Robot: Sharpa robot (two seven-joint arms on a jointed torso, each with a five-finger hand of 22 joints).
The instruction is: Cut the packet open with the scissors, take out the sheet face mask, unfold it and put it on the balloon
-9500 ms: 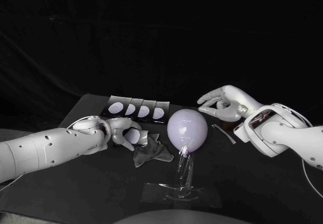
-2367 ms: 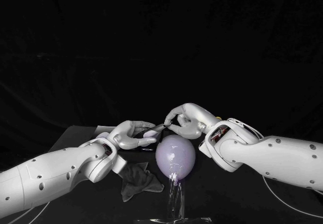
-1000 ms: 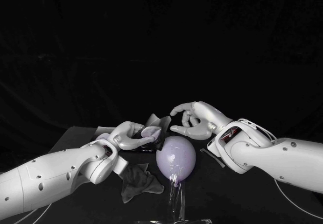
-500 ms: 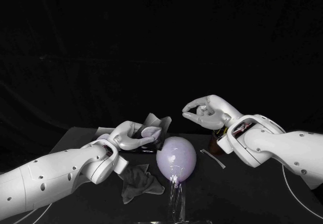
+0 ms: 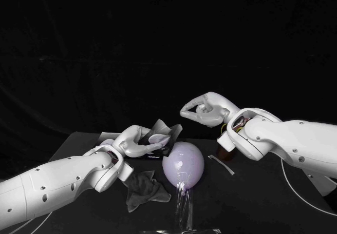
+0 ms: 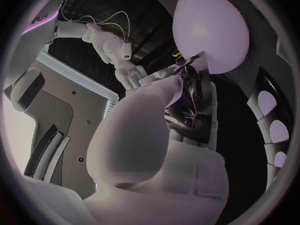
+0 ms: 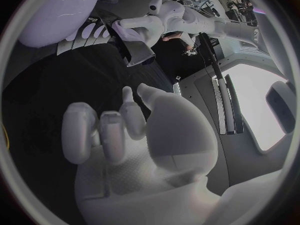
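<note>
A black table (image 5: 267,204) carries the scene, with the white left arm (image 5: 63,180) reaching in from eight o'clock and the right arm (image 5: 295,141) from three o'clock. At the centre stands the pale lilac balloon (image 5: 184,165), upright on a clear stand (image 5: 184,212).

At ten o'clock of the balloon, the left hand (image 5: 137,141) is raised off the table with its fingers grasping the dark packet (image 5: 163,132). The packet sits just beside the balloon's top at eleven o'clock, its upper edge standing open and ragged. In the left wrist view the thumb presses on the packet, close to the balloon.

At one o'clock, higher up and apart from the packet, the right hand (image 5: 203,111) hangs in the air, fingers clenched inward with nothing seen in them.

At eight o'clock of the balloon a crumpled grey sheet (image 5: 146,189) lies on the table, partly under the left arm. A thin pale strip (image 5: 223,165) lies flat at three o'clock, near the balloon and below the right arm. A row of spare packets (image 6: 270,105) with white ovals lies beyond the balloon.
</note>
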